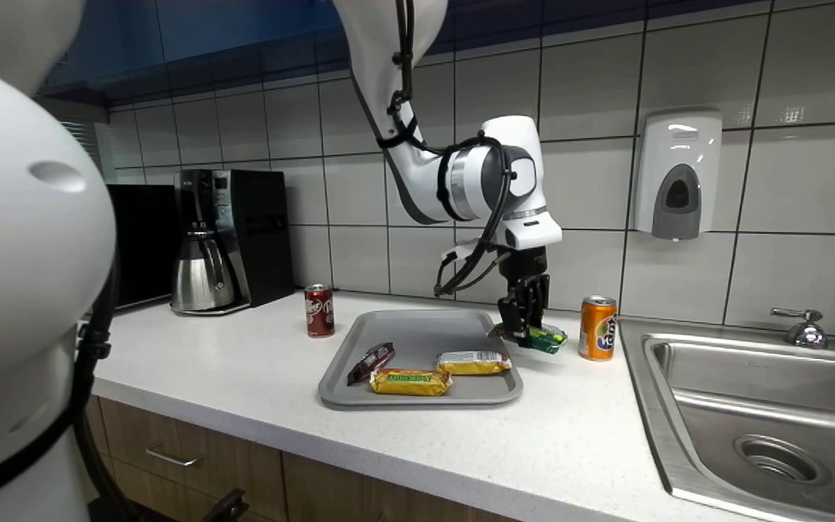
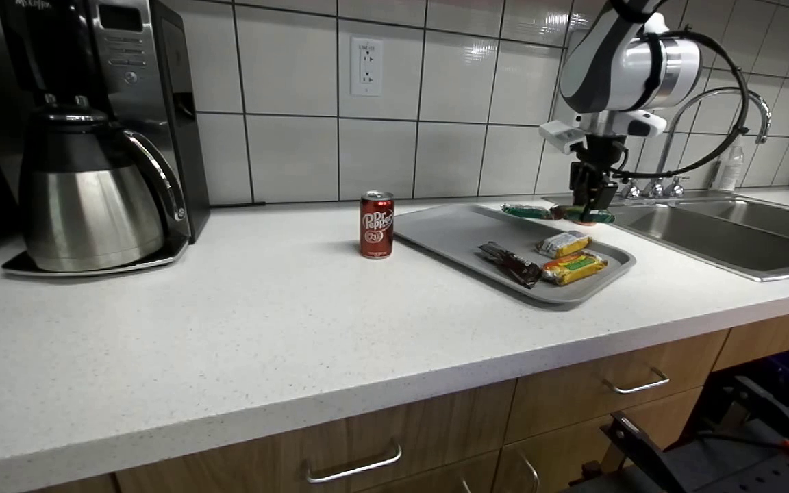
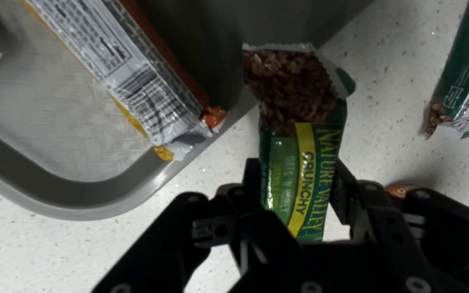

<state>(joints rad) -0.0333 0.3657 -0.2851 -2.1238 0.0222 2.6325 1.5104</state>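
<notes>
My gripper (image 3: 295, 175) is shut on a green Nature Valley bar (image 3: 299, 158), one finger against each long side. The bar's brown end sticks out past the fingertips, and its other end disappears behind the gripper body. In an exterior view the held bar (image 1: 549, 339) is low by the right edge of the grey tray (image 1: 417, 333); whether it touches the counter I cannot tell. Two yellow-wrapped bars (image 1: 410, 382) and a dark brown bar (image 1: 372, 362) lie in the tray. A second green bar (image 3: 468, 77) rests on the counter beyond the tray, visible too in an exterior view (image 2: 526, 211).
An orange can (image 1: 597, 330) stands just right of the gripper, before the steel sink (image 1: 649, 406). On the tray's left is a red Dr Pepper can (image 2: 376, 226). The coffee maker (image 1: 262, 232) is farther left, and a tiled wall (image 1: 584, 188) runs close behind.
</notes>
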